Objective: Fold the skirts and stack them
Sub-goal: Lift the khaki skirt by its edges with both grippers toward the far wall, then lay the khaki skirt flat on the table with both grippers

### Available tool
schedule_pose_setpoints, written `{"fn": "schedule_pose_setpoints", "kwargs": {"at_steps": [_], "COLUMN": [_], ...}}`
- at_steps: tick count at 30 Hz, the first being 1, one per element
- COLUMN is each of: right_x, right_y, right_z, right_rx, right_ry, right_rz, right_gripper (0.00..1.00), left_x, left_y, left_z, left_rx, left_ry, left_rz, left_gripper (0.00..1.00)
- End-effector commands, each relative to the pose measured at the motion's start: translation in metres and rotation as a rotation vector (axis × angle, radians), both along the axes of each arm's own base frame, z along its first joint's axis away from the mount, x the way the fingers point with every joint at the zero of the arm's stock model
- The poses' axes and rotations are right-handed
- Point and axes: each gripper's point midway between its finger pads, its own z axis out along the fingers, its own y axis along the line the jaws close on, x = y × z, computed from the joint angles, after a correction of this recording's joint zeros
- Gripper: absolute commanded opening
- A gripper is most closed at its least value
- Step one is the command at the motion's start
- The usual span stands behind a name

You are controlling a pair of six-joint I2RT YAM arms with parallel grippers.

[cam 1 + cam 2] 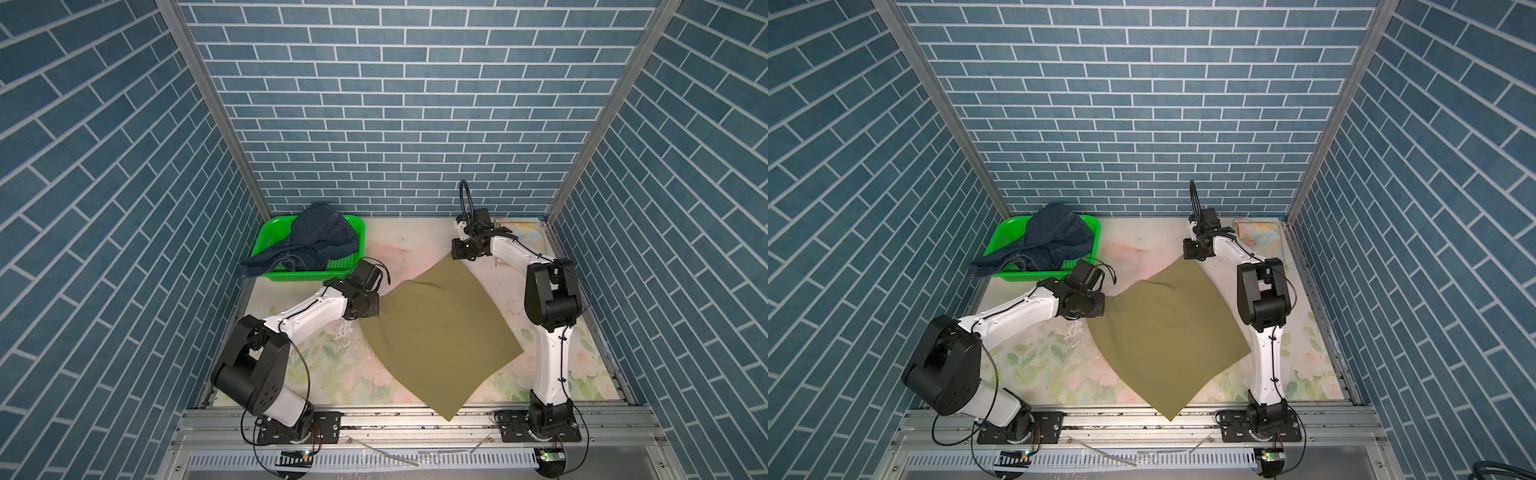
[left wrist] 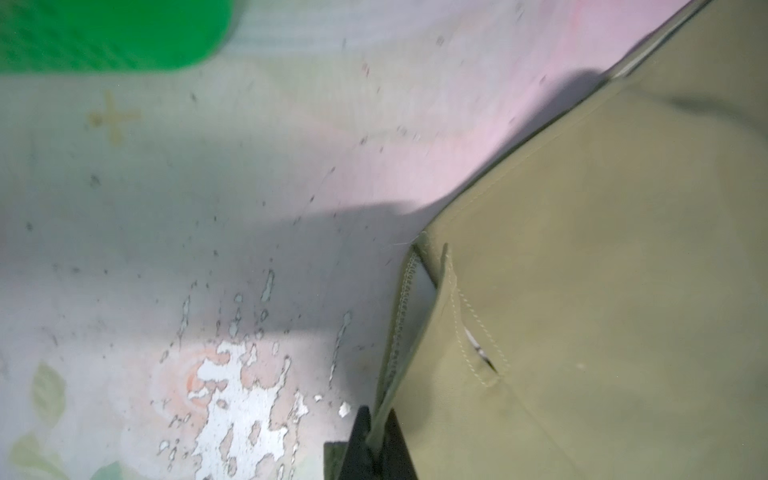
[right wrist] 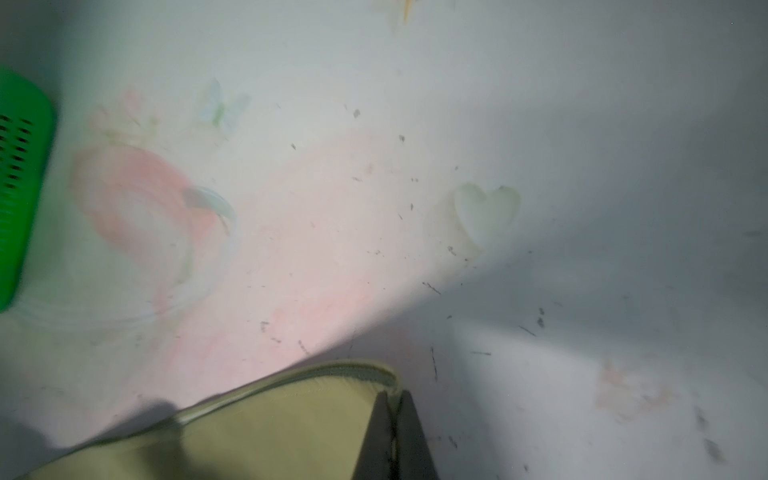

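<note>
The left gripper [image 2: 374, 442] is clamped on a stitched corner of the olive skirt [image 1: 440, 332]. The right gripper [image 3: 392, 432] is pinched shut on the far corner of the same edge. In both top views the skirt lies spread at centre right of the table [image 1: 399, 245], with one corner overhanging the lower edge. It looks light and limp, so the hemmed corners seem the best hold. The denim skirt [image 1: 316, 239] fills the green basket [image 1: 268, 235] at upper left, and the pastel skirt [image 1: 1258, 232] sits at upper right.

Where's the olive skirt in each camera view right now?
Top view: olive skirt spread across the middle.
Top view: same spot.
Left wrist: skirt close up, stitched edge gripped.
Right wrist: skirt corner, gripped.
Shared landmark: green basket.
</note>
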Motion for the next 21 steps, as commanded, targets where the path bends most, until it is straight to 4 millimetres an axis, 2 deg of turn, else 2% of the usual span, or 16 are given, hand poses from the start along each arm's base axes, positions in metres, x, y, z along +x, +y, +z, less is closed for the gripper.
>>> {"fn": "schedule_pose_setpoints", "kwargs": {"at_steps": [1,4,7,9,12,15,17,18,19,21], "right_x": [0.000,0.011,0.025,0.029,0.023,0.004,-0.012,-0.023,-0.032,-0.059], "right_y": [-0.028,-0.044,-0.051,-0.053,-0.054,-0.057,-0.060,-0.062,-0.064,-0.068], "right_z": [0.074,0.111,0.162,0.205,0.271,0.314,0.321,0.318,0.313,0.287], "right_rx": [-0.012,0.005,0.023,0.049,0.075,0.093,0.100,0.101,0.108,0.121], "right_ry": [-0.115,-0.168,-0.270,-0.355,-0.478,-0.552,-0.563,-0.565,-0.570,-0.565], "right_rz": [-0.109,-0.162,-0.176,-0.180,-0.171,-0.157,-0.148,-0.148,-0.148,-0.148], "right_gripper": [0.00,0.00,0.00,0.00,0.00,0.00,0.00,0.00,0.00,0.00], "left_x": [0.020,0.047,0.087,0.115,0.133,0.130,0.120,0.113,0.106,0.087], "left_y": [-0.008,-0.023,-0.029,-0.031,-0.038,-0.041,-0.040,-0.041,-0.043,-0.047], "left_z": [0.039,0.073,0.117,0.162,0.238,0.290,0.301,0.299,0.295,0.273], "left_rx": [-0.013,-0.031,-0.046,-0.041,-0.060,-0.080,-0.046,-0.026,-0.016,-0.019], "left_ry": [-0.075,-0.147,-0.227,-0.317,-0.459,-0.566,-0.607,-0.616,-0.625,-0.626], "left_rz": [-0.038,-0.077,-0.092,-0.101,-0.133,-0.168,-0.184,-0.198,-0.215,-0.240], "left_gripper": [0.00,0.00,0.00,0.00,0.00,0.00,0.00,0.00,0.00,0.00]}}
